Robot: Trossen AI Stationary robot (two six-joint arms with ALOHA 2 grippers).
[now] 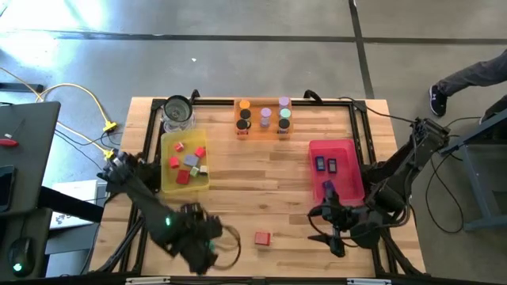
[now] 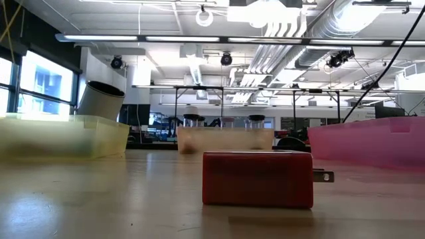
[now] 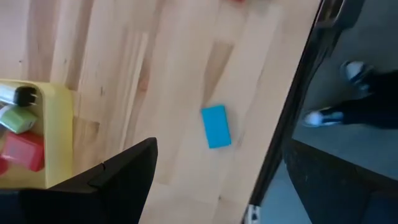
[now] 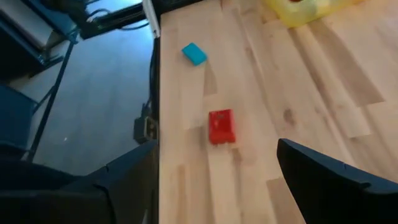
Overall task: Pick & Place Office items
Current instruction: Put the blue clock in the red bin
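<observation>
The red block [image 4: 221, 126] lies loose on the bare wood near the table's front edge, straight ahead of the right gripper [image 4: 214, 186], whose jaws stand released and hold nothing. This reads as the approach step: the block is not yet between the fingers, so the next move calls for the right gripper to travel forward and lower until its jaws straddle the block, then clench. A teal block [image 4: 194, 53] lies farther out beyond the red one, close to the same table edge, on the left gripper's [image 3: 93, 186] side; that gripper hangs well above the front left of the table with its jaws also released and empty.

Farther from the right jaws, just behind them, the pink tray [image 1: 317, 150] holds two dark-blue pieces and a purple one. Beyond the left jaws, the yellow tray [image 1: 166, 186] holds several red and pale blocks. At the far edge an orange tray [image 1: 261, 131] carries short black, orange, green and purple cylinders, with a glass jar [image 1: 178, 113] next to the yellow tray.
</observation>
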